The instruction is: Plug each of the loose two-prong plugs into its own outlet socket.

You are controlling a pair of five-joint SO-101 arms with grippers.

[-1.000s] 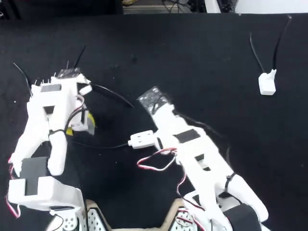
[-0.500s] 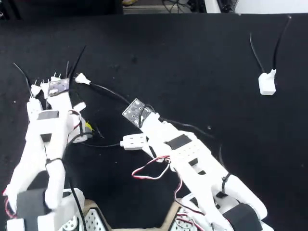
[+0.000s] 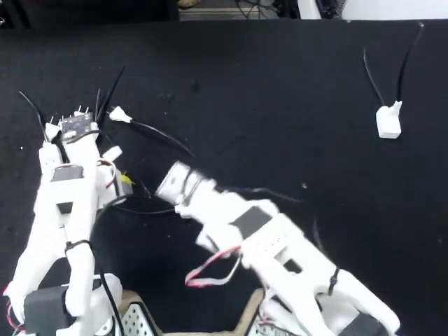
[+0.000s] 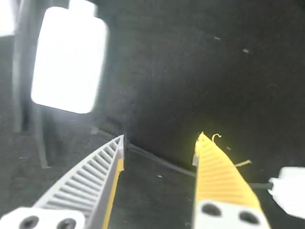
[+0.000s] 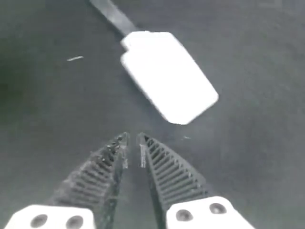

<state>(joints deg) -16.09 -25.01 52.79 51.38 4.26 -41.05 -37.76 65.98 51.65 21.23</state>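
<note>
- Left tool [image 4: 159, 143]: wide open, empty. A thin black cord [image 4: 157, 161] crosses the gap, so it looks lined up for a pinch.
- Right tool [image 5: 132, 138]: nearly closed, empty, tips just short of the outlet socket [image 5: 169, 76].
- Loose plug [image 3: 119, 114]: upper left on the table [image 3: 280, 84].

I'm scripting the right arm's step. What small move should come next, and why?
Probably open the right gripper: its jaws stand nearly together with nothing between them, while the white socket block lies just ahead on the black table, ungripped. Opened, it could close around the block.
</note>
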